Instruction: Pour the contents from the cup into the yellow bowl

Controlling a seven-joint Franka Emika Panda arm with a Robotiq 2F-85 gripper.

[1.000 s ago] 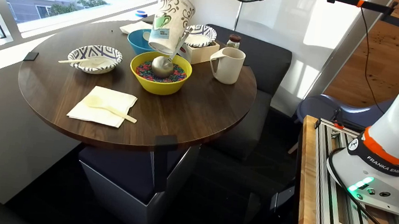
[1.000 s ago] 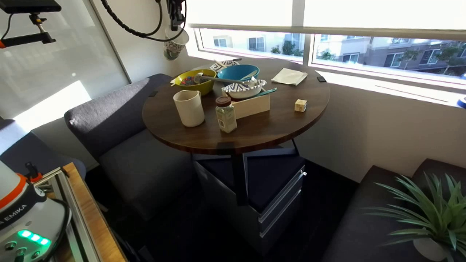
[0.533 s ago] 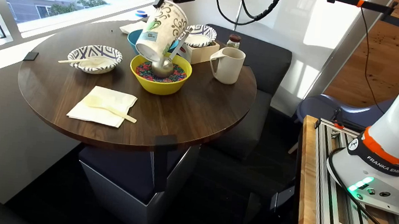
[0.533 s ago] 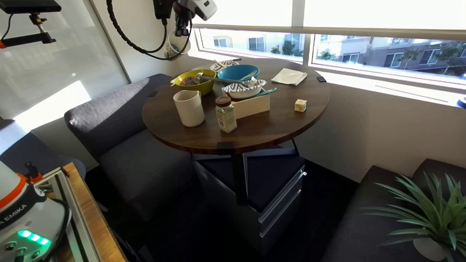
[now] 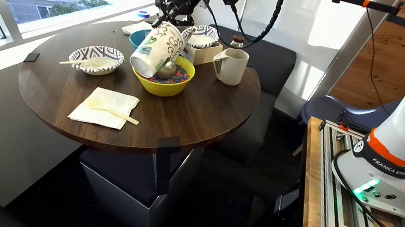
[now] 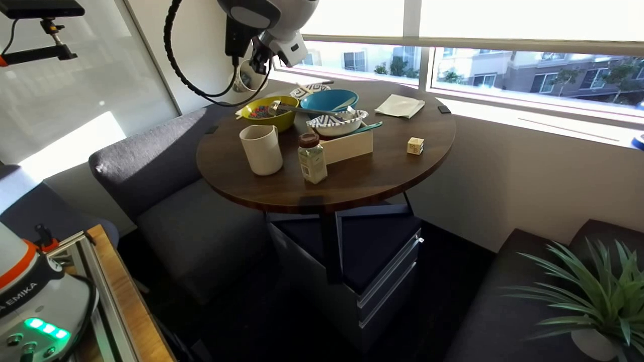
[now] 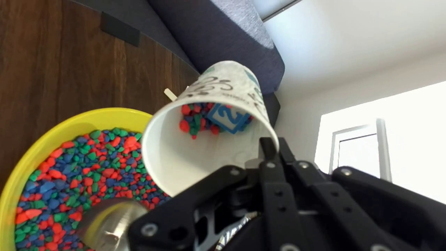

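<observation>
Gripper (image 7: pixel 275 146) pinches 1 side of the cup (image 5: pixel 157 48) at the rim. Cup hangs tilted at the edge of the yellow bowl (image 5: pixel 165 89), mouth above base. Colored pebbles (image 7: pixel 197 123) and a square piece marked 2 (image 7: pixel 230 118) sit at the base end, so my read is the pour isn't done. Main risk: it gets tipped with the mouth short of the bowl, and pebbles land on the table (image 5: pixel 172 118). A thin wall gripped on 1 side may flex or swivel as the load shifts. Square piece may dam the flow, then let go in a rush. Ladle (image 5: pixel 168 71), part hidden by the cup in an exterior view, is near enough to get bumped. Can't tell cup-to-bowl gap, cup-to-ladle contact, or fill depth. In an exterior view the gripper blocks part of the cup (image 6: pixel 253 83); wrist view crops the bowl and ladle.
</observation>
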